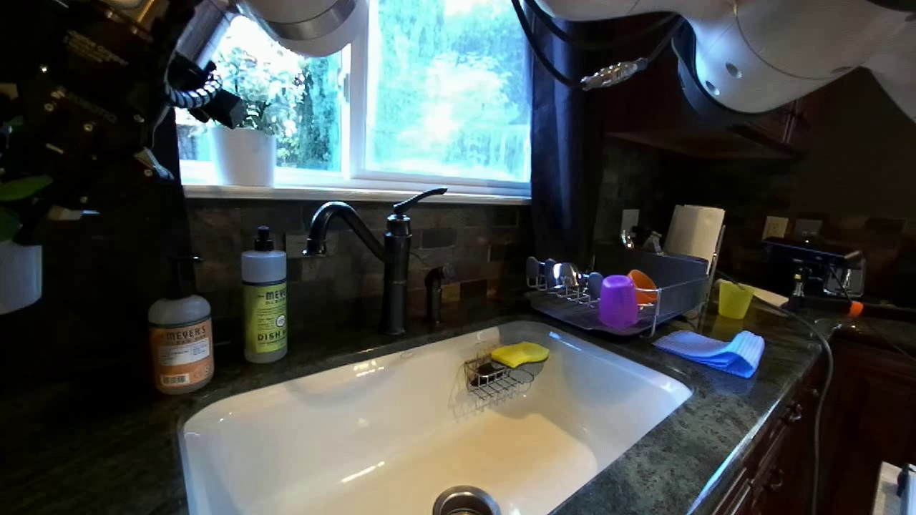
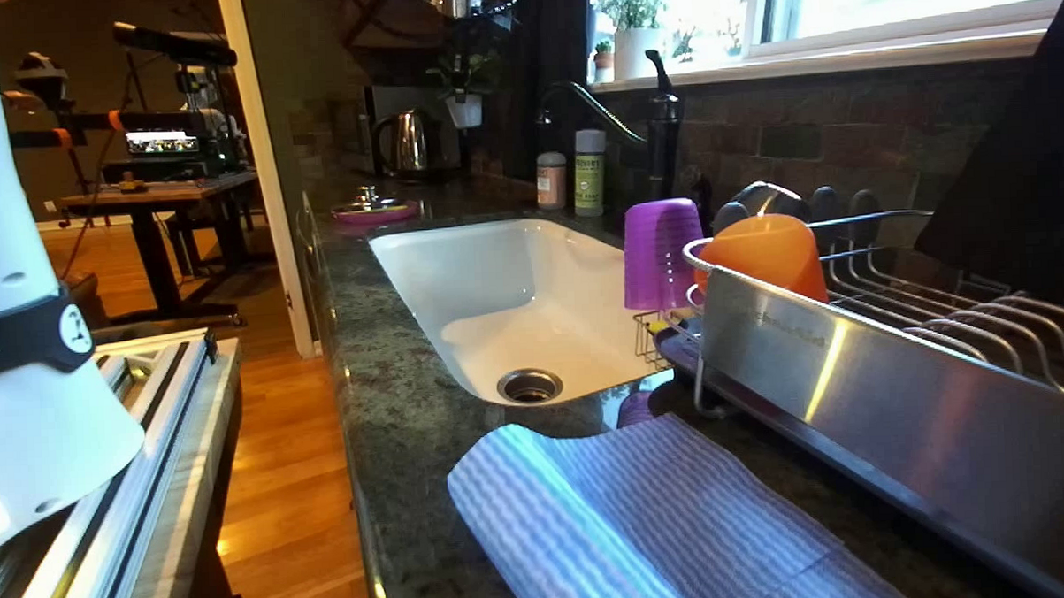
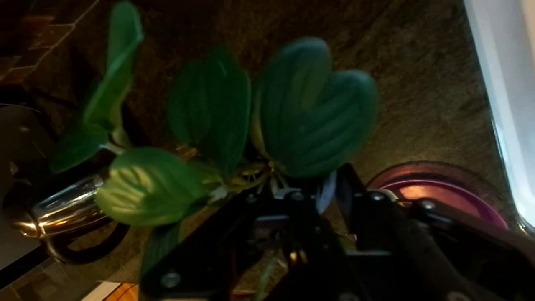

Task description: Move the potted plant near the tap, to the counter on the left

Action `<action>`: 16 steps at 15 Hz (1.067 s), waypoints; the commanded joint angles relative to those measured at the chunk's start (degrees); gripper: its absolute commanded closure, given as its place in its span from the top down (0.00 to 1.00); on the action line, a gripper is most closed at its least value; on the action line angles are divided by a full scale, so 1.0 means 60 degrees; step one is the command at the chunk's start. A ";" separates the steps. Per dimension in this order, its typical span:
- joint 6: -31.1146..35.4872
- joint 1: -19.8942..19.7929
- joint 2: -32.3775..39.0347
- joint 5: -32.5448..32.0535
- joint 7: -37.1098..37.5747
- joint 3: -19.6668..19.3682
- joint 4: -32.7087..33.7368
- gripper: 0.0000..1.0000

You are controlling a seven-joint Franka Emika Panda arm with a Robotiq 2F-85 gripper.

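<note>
One potted plant (image 2: 464, 109) hangs just below the jaws, in the air above the bench (image 2: 384, 366). They stand nearly closed, apparently pinching the pale rim (image 3: 327, 192) of its pot (image 1: 19, 277). It should handle light: pot stiff and perhaps slick, leaves (image 3: 144, 188) soft and easily torn, so best held by rim or wall.
</note>
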 commanded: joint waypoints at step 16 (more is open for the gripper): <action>0.5545 0.0462 -0.0106 0.0037 0.1754 -0.0290 -0.4187 0.04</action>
